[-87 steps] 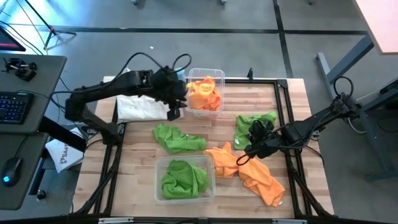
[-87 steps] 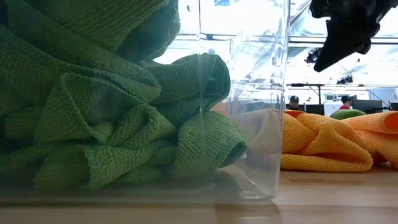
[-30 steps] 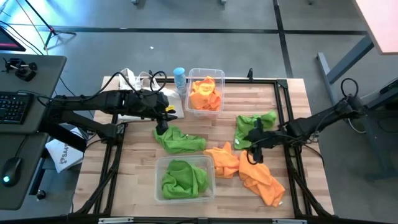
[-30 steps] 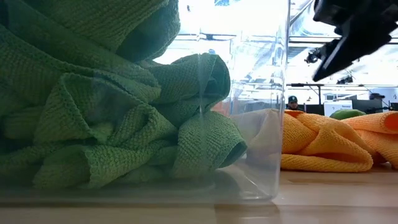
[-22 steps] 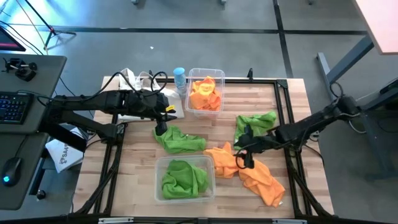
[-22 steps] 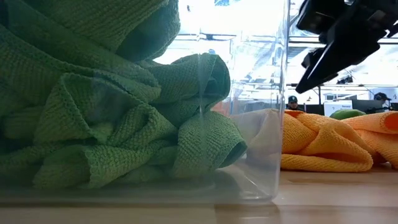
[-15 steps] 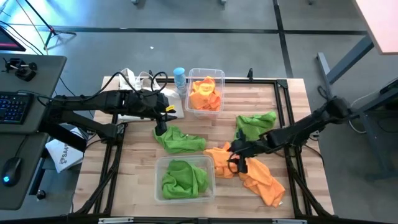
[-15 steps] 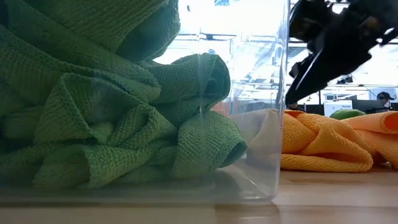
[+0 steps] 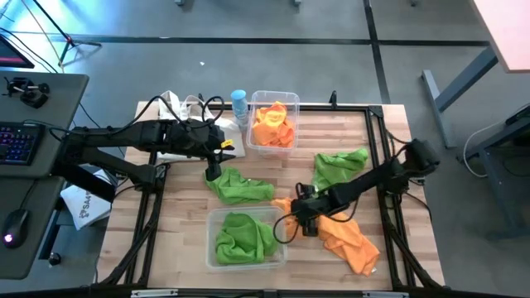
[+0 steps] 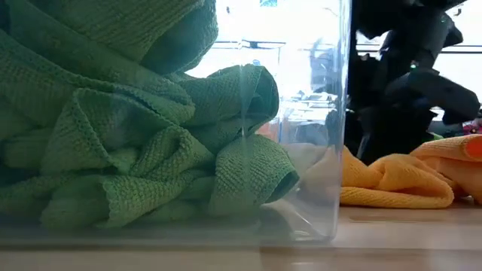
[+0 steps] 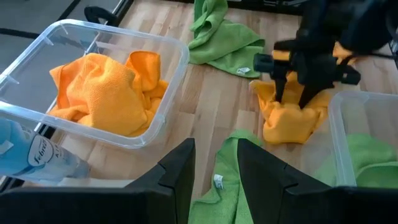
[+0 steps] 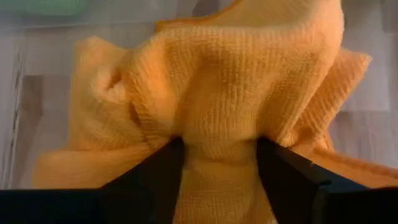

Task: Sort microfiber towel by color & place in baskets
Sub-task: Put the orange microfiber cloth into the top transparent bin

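Note:
Two clear baskets stand on the wooden table: the far one holds orange microfiber towels, the near one green ones. Loose towels lie between them: one green, another green, and two orange. My right gripper is open and lowered onto the orange towel beside the near basket. My left gripper is open and hovers over the far-left end of a loose green towel. My right gripper comes from above, pointing down, with its open fingers set into the orange towel. A raised bunch of the cloth fills the gap between them. The towel lies on the table, bunched up and slack.
A blue spray bottle stands left of the far basket, with a white bag beside it. The near basket's wall is close to my right gripper. Bare wood shows near the table's left edge.
My right gripper has moved toward the table's left and near edges and downward. It left the green towel on the right and came down on the orange towel beside the near basket. That towel now bunches up between its fingers.

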`<action>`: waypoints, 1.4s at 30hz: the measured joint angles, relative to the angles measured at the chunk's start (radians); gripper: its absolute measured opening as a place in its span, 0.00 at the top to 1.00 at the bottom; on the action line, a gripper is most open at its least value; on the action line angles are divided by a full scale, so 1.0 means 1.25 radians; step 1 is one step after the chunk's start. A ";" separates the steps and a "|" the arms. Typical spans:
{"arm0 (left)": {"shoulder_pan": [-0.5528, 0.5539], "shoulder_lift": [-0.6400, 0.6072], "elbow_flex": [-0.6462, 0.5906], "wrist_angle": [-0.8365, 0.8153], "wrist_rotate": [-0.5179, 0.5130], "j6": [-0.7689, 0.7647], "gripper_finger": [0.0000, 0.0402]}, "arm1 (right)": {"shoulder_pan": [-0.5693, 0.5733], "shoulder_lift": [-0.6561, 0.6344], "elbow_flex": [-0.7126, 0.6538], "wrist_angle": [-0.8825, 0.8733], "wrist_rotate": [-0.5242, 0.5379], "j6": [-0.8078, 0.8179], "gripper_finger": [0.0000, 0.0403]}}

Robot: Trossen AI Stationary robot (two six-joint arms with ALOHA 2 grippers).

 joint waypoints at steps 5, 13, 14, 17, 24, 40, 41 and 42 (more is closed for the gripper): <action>0.000 0.000 0.000 0.000 0.000 0.000 0.73 | 0.005 0.056 0.049 -0.033 -0.012 0.007 0.71; 0.000 0.000 0.000 -0.003 0.000 0.048 0.73 | 0.007 0.042 0.175 -0.343 -0.020 0.051 0.94; 0.000 0.000 0.000 -0.003 -0.001 0.057 0.73 | 0.007 0.033 0.202 -0.400 -0.015 0.064 0.95; 0.000 0.000 0.000 -0.003 -0.003 0.089 0.73 | 0.007 -0.001 0.281 -0.581 0.035 0.107 0.98; 0.000 0.000 0.000 -0.003 -0.003 0.105 0.72 | 0.014 -0.096 0.454 -0.822 0.210 0.174 0.99; -0.002 -0.082 -0.019 -0.089 -0.002 0.089 0.72 | -0.128 -0.119 0.736 -0.848 0.422 0.140 1.00; -0.005 -0.096 -0.034 -0.077 -0.002 0.089 0.72 | -0.147 -0.109 0.751 -0.848 0.422 0.134 1.00; -0.007 -0.109 -0.049 -0.061 -0.002 0.082 0.72 | -0.165 -0.100 0.766 -0.846 0.422 0.128 1.00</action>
